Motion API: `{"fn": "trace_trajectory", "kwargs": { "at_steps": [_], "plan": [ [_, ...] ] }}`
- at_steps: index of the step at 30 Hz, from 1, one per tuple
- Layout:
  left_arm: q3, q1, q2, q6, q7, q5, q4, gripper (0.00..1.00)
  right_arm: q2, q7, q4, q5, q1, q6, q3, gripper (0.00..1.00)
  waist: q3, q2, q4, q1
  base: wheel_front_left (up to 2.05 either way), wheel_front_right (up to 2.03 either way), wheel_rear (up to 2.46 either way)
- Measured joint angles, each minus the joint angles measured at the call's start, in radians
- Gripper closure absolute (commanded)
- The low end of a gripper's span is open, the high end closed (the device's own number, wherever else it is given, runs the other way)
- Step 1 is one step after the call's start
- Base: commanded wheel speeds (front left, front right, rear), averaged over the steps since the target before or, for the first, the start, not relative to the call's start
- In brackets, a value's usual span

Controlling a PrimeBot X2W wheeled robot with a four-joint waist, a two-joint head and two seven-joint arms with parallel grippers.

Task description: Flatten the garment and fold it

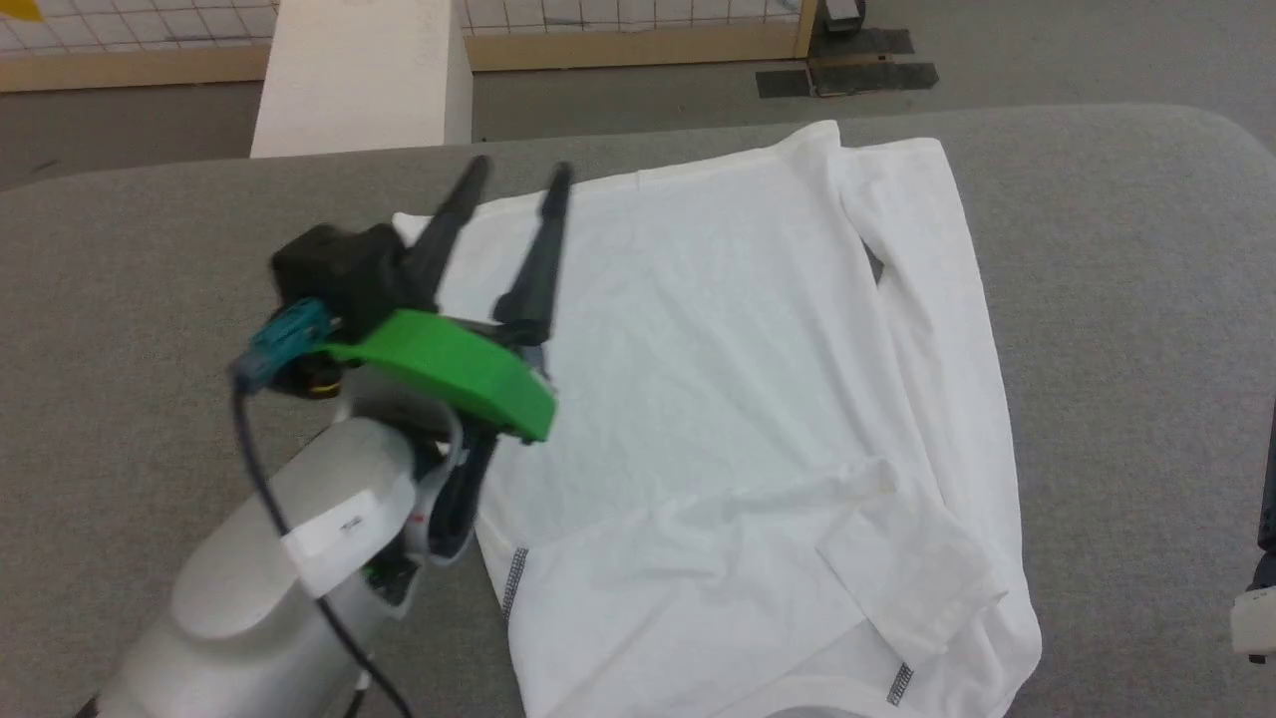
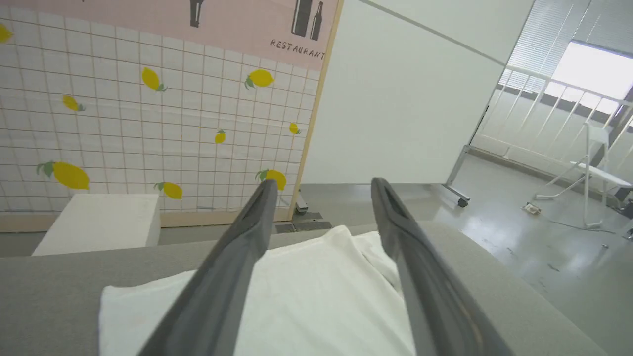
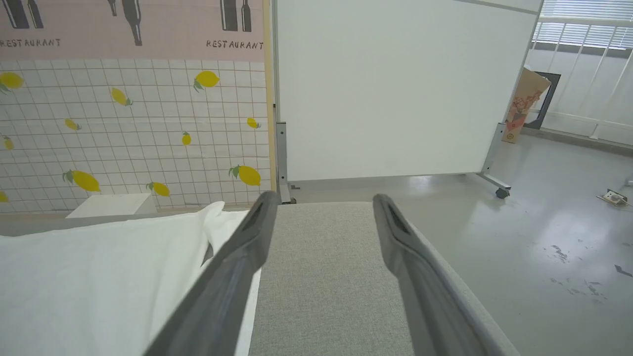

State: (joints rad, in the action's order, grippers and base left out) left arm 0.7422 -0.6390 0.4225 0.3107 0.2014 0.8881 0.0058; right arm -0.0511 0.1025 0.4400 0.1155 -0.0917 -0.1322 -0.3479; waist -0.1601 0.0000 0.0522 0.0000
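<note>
The garment [image 1: 738,399], a white thin shirt with dark zigzag stitching at its near hems, lies spread on the grey table [image 1: 140,299], one sleeve folded down its right side and another across its near part. My left gripper [image 1: 516,176] hovers over the shirt's far left corner, open, with nothing between its two dark fingers. In the left wrist view the garment [image 2: 306,291] lies below the open left gripper [image 2: 322,184]. The right gripper [image 3: 322,198] stands open over bare table beside the garment's [image 3: 99,277] right edge.
A rigid white box [image 1: 359,75] stands beyond the table's far left edge. Past it are a tiled lemon-print wall [image 2: 123,123], a white rolling partition [image 2: 405,99] and grey floor [image 3: 544,237]. A dark and white part of the right arm [image 1: 1258,598] shows at the head view's right edge.
</note>
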Motion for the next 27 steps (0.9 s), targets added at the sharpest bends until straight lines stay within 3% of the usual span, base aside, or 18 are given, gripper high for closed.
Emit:
{"fn": "trace_trajectory", "kwargs": {
  "at_steps": [3,6,8,12,16,19,27],
  "plan": [
    [-0.086,0.109,0.098,0.079,0.040,-0.045,-0.087,0.00,0.000,-0.002,-0.007,0.007,-0.013,0.000,0.014,0.00,0.014,0.0000,-0.023,0.0000,0.00,0.00,0.00],
    [-0.195,0.233,0.153,0.136,0.054,-0.088,-0.175,0.00,0.000,-0.011,-0.020,0.016,-0.018,0.000,0.040,0.00,0.019,0.0000,-0.040,0.0000,0.00,0.00,0.00],
    [-0.280,0.322,0.158,0.162,0.056,-0.131,-0.230,0.00,0.000,-0.021,-0.033,0.019,-0.018,0.000,0.059,0.00,0.015,0.0000,-0.045,0.0000,0.00,0.00,0.00],
    [-0.392,0.526,0.158,0.173,0.056,-0.242,-0.297,0.00,0.000,-0.041,-0.068,0.028,-0.018,0.000,0.086,0.00,0.007,0.0000,-0.047,0.0000,0.00,0.00,0.00],
    [-0.461,0.696,0.114,0.136,0.056,-0.322,-0.332,0.00,0.000,-0.054,-0.093,0.037,-0.021,0.000,0.100,0.00,0.007,0.0000,-0.052,0.0000,0.00,0.00,0.00],
    [-0.505,0.771,0.050,0.071,0.057,-0.351,-0.326,0.00,0.000,-0.066,-0.112,0.047,-0.034,0.000,0.101,0.00,0.007,0.0000,-0.060,0.0000,0.00,0.00,0.00],
    [-0.555,0.801,-0.033,-0.050,0.057,-0.441,-0.294,0.00,0.000,-0.078,-0.145,0.063,-0.024,0.000,0.097,0.00,-0.010,0.0000,-0.081,0.0000,0.00,0.00,0.00]
  ]
}}
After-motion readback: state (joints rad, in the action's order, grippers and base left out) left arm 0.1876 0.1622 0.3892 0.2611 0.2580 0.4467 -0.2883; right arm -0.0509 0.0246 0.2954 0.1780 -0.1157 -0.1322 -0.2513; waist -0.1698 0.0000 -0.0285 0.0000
